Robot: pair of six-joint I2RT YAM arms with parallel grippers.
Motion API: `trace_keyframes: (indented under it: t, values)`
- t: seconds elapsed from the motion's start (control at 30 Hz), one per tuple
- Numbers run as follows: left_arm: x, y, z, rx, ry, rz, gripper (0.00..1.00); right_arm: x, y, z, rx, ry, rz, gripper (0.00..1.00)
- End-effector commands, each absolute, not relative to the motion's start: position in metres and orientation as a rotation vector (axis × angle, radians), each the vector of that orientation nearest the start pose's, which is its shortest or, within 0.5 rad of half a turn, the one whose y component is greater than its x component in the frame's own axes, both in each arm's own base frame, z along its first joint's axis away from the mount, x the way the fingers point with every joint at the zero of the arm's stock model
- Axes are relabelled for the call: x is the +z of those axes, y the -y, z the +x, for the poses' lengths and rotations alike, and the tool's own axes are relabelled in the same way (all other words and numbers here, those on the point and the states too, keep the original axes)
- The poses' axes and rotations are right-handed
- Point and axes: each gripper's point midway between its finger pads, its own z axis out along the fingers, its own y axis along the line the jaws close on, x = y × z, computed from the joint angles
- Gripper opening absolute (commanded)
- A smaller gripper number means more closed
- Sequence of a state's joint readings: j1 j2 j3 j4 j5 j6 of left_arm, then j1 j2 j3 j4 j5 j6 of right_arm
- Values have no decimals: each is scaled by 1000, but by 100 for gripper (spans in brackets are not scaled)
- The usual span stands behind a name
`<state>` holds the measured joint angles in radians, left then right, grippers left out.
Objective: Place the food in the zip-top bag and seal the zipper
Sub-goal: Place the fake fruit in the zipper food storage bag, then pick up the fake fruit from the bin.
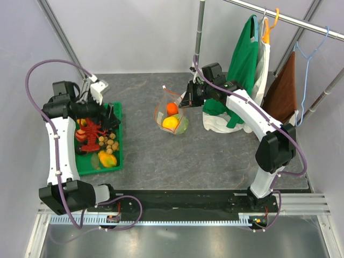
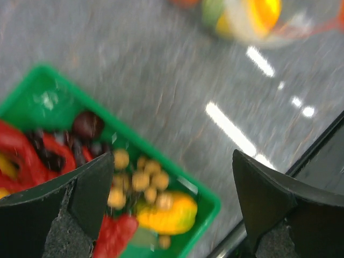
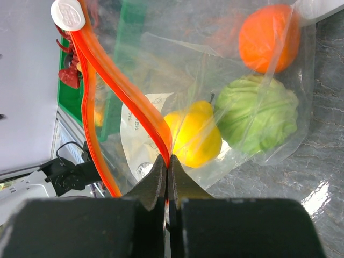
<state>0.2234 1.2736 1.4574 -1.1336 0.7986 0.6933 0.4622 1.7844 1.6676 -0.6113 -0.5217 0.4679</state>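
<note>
The clear zip-top bag [image 1: 171, 115] stands on the grey table with its mouth open. Inside it are a pale green cabbage [image 3: 258, 113], a yellow fruit [image 3: 193, 134] and an orange fruit [image 3: 269, 37]. My right gripper [image 3: 169, 161] is shut on the red-orange zipper [image 3: 123, 91] and holds the mouth edge up; in the top view the right gripper [image 1: 187, 99] is at the bag's right side. My left gripper [image 2: 172, 161] is open and empty above the tray, over the tan balls [image 2: 140, 180] and the mango [image 2: 166, 212]. The red lobster [image 1: 91, 131] lies in the tray.
The food lies in a flat green tray [image 1: 117, 161] at the left. A white slider [image 3: 68, 14] sits at the zipper's end. A rail at the back right carries a green garment [image 1: 242, 64], a white cloth [image 1: 217, 123], a brown cloth [image 1: 282, 91] and hangers.
</note>
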Motion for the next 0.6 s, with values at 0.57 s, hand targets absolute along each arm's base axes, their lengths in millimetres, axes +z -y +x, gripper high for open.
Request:
trace_keyframes:
  t: [0.57]
  values:
    - [127,-30,174,-288,-2666,1064,74,238,-299,365,1068,-2364,-305,0]
